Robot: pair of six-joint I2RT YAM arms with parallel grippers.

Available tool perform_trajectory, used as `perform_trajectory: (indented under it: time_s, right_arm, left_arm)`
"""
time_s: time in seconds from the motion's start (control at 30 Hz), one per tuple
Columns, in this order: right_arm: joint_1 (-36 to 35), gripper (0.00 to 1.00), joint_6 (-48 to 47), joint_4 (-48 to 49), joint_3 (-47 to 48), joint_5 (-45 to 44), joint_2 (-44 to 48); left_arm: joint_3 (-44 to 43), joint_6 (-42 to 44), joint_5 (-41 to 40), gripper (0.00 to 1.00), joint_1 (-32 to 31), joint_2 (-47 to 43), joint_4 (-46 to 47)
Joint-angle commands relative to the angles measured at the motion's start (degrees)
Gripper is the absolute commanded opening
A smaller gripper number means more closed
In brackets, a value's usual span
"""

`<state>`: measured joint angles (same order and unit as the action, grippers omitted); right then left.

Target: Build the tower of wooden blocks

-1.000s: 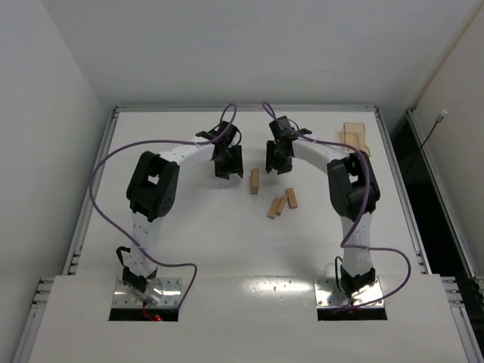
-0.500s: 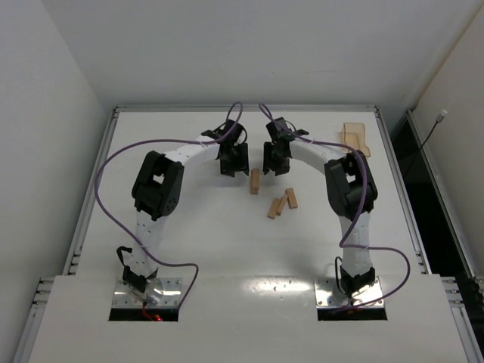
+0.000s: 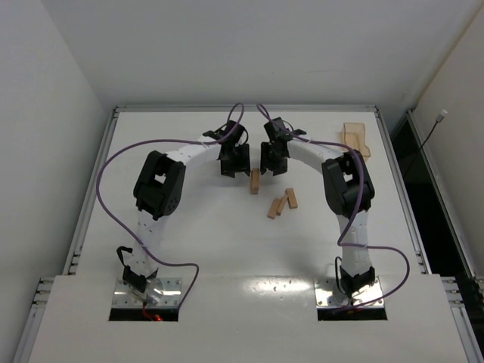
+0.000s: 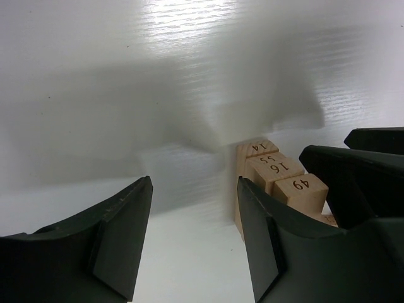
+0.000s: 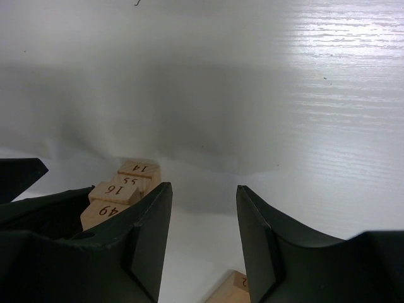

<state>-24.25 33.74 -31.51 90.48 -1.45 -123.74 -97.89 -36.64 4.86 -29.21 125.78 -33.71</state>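
The wood block tower is a short stack of light-tan blocks standing mid-table, between my two grippers. In the left wrist view the wood block tower shows numbered ends just outside the right finger. My left gripper is open, with bare table between its fingers. In the right wrist view the wood block tower stands just left of the left finger. My right gripper is open and holds nothing. From above, the left gripper and right gripper flank the stack closely.
Three loose wood blocks lie just near-right of the stack; one loose block's end shows under my right gripper. A shallow tan tray sits at the far right. The table's raised rail runs along the back edge.
My left gripper has moved right toward the stack and my right gripper has shifted slightly left. Both jaws have widened a little.
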Motion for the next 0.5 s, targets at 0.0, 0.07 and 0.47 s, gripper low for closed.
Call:
perform_trajectory:
  time_s: [0.0, 0.07, 0.47]
  right_arm:
    - [-0.45, 0.42, 0.98, 1.18, 2.34, 0.49, 0.17]
    - [-0.97, 0.42, 0.98, 1.18, 2.34, 0.49, 0.17]
    - [-0.97, 0.42, 0.98, 1.18, 2.34, 1.01, 0.17]
  left_arm:
    - [-1.87, -0.45, -0.29, 0.53, -0.58, 0.61, 0.93]
    - [-1.87, -0.45, -0.29, 0.54, -0.58, 0.61, 0.93]
    - [-1.87, -0.45, -0.29, 0.58, -0.58, 1.14, 0.93]
